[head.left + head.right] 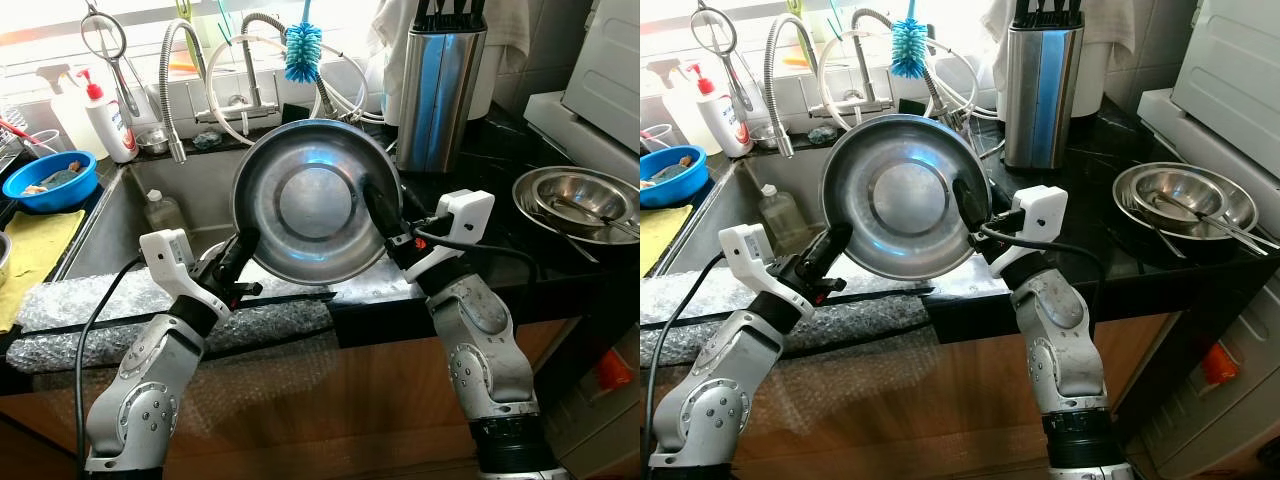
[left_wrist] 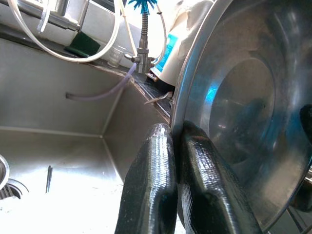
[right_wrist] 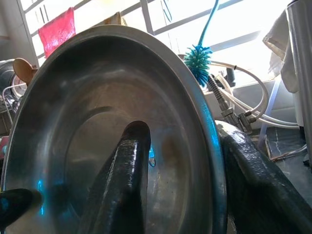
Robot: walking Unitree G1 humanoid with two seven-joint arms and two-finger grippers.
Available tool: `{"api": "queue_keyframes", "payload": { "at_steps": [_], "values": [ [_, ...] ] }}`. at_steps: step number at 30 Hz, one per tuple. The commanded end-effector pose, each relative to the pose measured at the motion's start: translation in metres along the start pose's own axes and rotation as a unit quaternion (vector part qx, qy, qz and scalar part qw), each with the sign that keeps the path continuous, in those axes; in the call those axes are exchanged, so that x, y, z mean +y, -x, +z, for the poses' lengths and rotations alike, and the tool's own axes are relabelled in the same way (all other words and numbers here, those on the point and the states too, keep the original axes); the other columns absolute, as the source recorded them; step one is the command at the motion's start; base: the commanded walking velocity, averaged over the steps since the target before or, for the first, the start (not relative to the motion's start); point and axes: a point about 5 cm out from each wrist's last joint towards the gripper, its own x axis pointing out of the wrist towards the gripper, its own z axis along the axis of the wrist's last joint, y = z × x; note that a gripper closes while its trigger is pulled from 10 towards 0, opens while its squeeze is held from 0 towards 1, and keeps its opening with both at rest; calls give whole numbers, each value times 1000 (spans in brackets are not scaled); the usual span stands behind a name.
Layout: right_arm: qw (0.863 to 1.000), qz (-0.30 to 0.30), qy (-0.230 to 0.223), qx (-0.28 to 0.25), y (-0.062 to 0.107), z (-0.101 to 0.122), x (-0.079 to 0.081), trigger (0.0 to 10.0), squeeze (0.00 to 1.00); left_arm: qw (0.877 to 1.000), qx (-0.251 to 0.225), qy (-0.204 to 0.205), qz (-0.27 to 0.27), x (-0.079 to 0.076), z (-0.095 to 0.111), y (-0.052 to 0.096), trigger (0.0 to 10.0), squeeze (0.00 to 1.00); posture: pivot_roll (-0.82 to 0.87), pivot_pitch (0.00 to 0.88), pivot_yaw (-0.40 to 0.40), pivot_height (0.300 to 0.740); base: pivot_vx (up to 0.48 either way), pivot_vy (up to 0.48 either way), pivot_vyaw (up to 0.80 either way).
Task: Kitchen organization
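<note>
Steel bowl (image 1: pixel 315 200) is held upright over sink (image 1: pixel 190 190), prob. to drain: left gripper (image 1: pixel 243 248) clenched on rim at 8 o'clock, right gripper (image 1: pixel 383 213) open around rim at 3 o'clock.

The steel bowl (image 1: pixel 318 200) was round, shiny and empty, held up on edge with its hollow facing the robot. Its lower left rim sat pinched between the left gripper (image 1: pixel 238 251) fingers; the right gripper (image 1: pixel 378 205) straddled its right rim, one finger inside
</note>
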Motion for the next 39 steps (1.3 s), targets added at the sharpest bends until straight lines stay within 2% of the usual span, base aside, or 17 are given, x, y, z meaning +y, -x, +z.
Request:
{"api": "queue_keyframes", "payload": {
  "at_steps": [1, 10, 11, 12, 13, 18, 19, 20, 25, 28, 31, 35, 36, 39],
  "values": [
    [1000, 22, 7, -9, -9, 7, 10, 10000, 0, 1000, 5, -9, 1, -1, 1, -1, 0, 0, -104, 0, 109, 740, 0, 0, 0],
    [1000, 11, -20, -16, -9, 9, 11, 10000, 0, 1000, -12, 1, 21, 4, 4, -2, 0, 0, -105, 0, 109, 740, 0, 0, 0],
    [999, 13, -35, -21, -10, 10, 12, 10000, 902, 1000, -14, 3, 23, 3, 4, -2, 0, 0, -105, 0, 109, 740, 0, 0, 0],
    [999, 13, -43, -23, -10, 11, 12, 10000, 902, 1000, -15, 4, 23, 3, 4, -2, 0, 0, -106, 0, 111, 740, 0, 0, 0],
    [999, 11, -45, -25, -10, 11, 12, 10000, 1000, 1000, -16, 6, 23, 3, 3, -2, 0, 0, -106, 0, 111, 740, 0, 0, 0],
    [999, 1, -37, -25, -12, 14, 11, 10000, 1000, 999, -19, 8, 28, 3, 3, -3, 0, 0, -108, 0, 111, 740, 0, 0, 0],
    [999, 1, -38, -25, -12, 14, 11, 10000, 780, 999, -20, 9, 29, 4, 3, -3, 0, 0, -106, 0, 111, 740, 0, 0, 0],
    [999, 1, -38, -24, -12, 14, 11, 10000, 0, 999, -22, 10, 30, 4, 3, -3, 0, 0, -107, 0, 111, 740, 0, 0, 0],
    [999, 3, -47, -25, -12, 16, 13, 10000, 0, 999, -26, 12, 36, 5, 4, -3, 0, 0, -108, 0, 111, 740, 0, 0, 0],
    [996, -6, -79, -32, -11, 18, 13, 10000, 0, 997, -41, 23, 53, 9, 6, -3, 0, 0, -108, 0, 112, 740, 0, 0, 0],
    [997, -15, -74, -31, -10, 18, 12, 10000, 0, 997, -48, 30, 57, 11, 7, -3, 0, 0, -110, 0, 112, 740, 0, 0, 0],
    [994, -86, -53, -33, -7, 17, -2, 10000, 0, 997, -50, 34, 57, 11, 8, -3, 0, 0, -113, 0, 116, 740, 0, 0, 0],
    [990, -132, -46, -34, -5, 16, -12, 10000, 0, 996, -51, 34, 59, 12, 8, -4, 0, 0, -114, 0, 115, 740, 0, 0, 0],
    [988, -143, -50, -35, -4, 17, -16, 10000, 0, 996, -56, 32, 66, 13, 8, -4, 0, 0, -114, 0, 114, 740, 0, 0, 0]
  ]
}}
